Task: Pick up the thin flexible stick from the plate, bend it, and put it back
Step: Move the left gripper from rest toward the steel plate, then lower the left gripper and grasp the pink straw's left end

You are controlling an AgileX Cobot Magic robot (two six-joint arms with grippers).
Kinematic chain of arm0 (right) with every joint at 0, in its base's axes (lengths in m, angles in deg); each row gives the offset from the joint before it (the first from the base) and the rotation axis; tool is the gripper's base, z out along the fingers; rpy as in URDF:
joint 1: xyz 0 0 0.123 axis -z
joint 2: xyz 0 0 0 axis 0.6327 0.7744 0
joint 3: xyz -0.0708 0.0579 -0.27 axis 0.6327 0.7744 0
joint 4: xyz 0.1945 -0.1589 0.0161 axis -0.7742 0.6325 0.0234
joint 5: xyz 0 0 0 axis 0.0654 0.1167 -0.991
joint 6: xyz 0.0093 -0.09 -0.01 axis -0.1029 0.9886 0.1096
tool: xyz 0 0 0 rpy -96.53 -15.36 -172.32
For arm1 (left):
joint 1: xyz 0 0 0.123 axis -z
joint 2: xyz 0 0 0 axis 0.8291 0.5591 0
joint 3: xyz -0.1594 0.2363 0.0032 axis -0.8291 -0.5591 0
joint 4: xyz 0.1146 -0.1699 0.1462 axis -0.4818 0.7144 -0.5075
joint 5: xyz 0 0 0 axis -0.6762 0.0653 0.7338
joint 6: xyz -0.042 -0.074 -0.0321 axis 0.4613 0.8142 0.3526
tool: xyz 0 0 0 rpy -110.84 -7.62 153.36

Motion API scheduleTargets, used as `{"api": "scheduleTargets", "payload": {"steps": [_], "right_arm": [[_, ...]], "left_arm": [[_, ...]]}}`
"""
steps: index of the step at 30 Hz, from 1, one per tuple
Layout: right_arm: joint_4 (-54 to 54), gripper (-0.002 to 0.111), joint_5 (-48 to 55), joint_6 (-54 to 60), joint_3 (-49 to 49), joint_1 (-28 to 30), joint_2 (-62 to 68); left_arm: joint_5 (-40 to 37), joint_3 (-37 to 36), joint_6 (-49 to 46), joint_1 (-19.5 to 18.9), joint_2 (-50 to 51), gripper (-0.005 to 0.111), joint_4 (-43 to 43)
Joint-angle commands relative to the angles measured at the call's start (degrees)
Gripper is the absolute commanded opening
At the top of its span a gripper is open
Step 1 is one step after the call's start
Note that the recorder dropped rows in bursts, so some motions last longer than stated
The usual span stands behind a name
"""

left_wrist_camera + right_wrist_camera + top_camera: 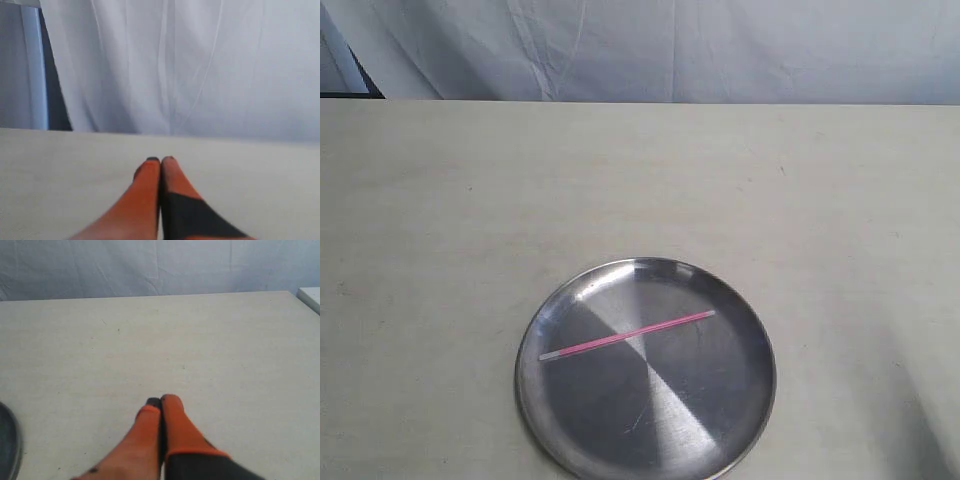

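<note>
With the left gripper (160, 160) and right gripper (161, 400) both clenched empty, the thin pink stick (627, 335), seemingly flat on the slick metal plate (740, 400), may skid from a pinch.

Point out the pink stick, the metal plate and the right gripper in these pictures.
pink stick (627, 334), exterior view, middle of its shaft.
metal plate (690, 400), exterior view, bare brushed surface.
right gripper (161, 401), right wrist view, between its closed fingertips.

Orange and black, smooth and tapering.
Left gripper (160, 160): two slim orange fingers (144, 200), small dark tips, black wedge-shaped patch on one. Right gripper (161, 401): same orange, one dark tip, one rounded orange tip, black band farther back.
</note>
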Motion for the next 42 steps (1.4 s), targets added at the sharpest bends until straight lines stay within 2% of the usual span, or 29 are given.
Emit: {"api": "scheduleTargets", "payload": {"steps": [1, 3, 5, 8, 11, 13, 15, 17, 19, 20, 21, 23, 25, 27, 30, 32, 36, 39, 42], "right_arm": [[0.05, -0.001, -0.49, 0.0, 0.15, 0.28, -0.24], [0.05, -0.001, -0.49, 0.0, 0.15, 0.28, -0.24], [0.05, -0.001, -0.49, 0.0, 0.15, 0.28, -0.24], [0.05, -0.001, -0.49, 0.0, 0.15, 0.28, -0.24], [0.05, -0.001, -0.49, 0.0, 0.15, 0.28, -0.24], [0.05, -0.001, -0.49, 0.0, 0.15, 0.28, -0.24], [0.05, -0.001, -0.49, 0.0, 0.15, 0.28, -0.24], [0.05, -0.001, -0.49, 0.0, 0.15, 0.28, -0.24], [0.05, -0.001, -0.65, 0.0, 0.15, 0.28, -0.24], [0.05, -0.001, -0.65, 0.0, 0.15, 0.28, -0.24], [0.05, -0.001, -0.65, 0.0, 0.15, 0.28, -0.24], [0.05, -0.001, -0.65, 0.0, 0.15, 0.28, -0.24], [0.05, -0.001, -0.65, 0.0, 0.15, 0.28, -0.24], [0.05, -0.001, -0.65, 0.0, 0.15, 0.28, -0.24], [0.05, -0.001, -0.65, 0.0, 0.15, 0.28, -0.24], [0.05, -0.001, -0.65, 0.0, 0.15, 0.28, -0.24], [0.05, -0.001, -0.65, 0.0, 0.15, 0.28, -0.24], [0.05, -0.001, -0.65, 0.0, 0.15, 0.28, -0.24], [0.05, -0.001, -0.65, 0.0, 0.15, 0.28, -0.24]], "left_arm": [[20.38, -0.1, 15.27, -0.18, -0.38, 0.0, 19.29], [27.69, -0.1, 21.85, -0.18, -0.38, 0.0, 24.92], [29.32, -0.1, 27.25, -0.18, -0.38, 0.0, 29.19], [20.38, 1.83, 28.75, -0.07, -0.38, 0.0, 35.27], [14.35, 4.59, 28.75, -0.07, 2.49, 0.0, 34.5], [13.65, 7.6, 28.75, 0.03, 5.82, 0.0, 30.3], [10.12, 12.49, 28.59, 0.15, 9.84, 0.0, 21.36], [1.61, 18.86, 28.59, 0.15, 15.23, 0.0, 10.65], [-11.32, 27.2, 26.59, 0.15, 22.75, 0.0, 0.2], [-16.11, 30.43, 22.89, 0.15, 27.04, 0.0, -1.61], [-21.07, 34.31, 15.38, 0.15, 31.3, 0.0, -1.45], [-28.68, 40.51, -1.2, 0.15, 38.91, 0.0, 3.82], [-34.36, 46.39, -18.99, 0.15, 47.05, 0.0, 16.12], [-37.92, 50.8, -32.78, 0.15, 53.93, 0.0, 27.17], [-40.36, 54.24, -48.35, 0.15, 63.59, 0.0, 39.21], [-41.61, 55.64, -51.99, 0.15, 69.61, 0.0, 40.56], [-46.25, 57.02, -52.88, 0.52, 79.25, 0.0, 35.05], [-49.2, 57.03, -55.4, 3.72, 84.46, 0.005, 30.37], [-49.92, 57.03, -58.03, 9.53, 88.59, 0.015, 29.62]]}}
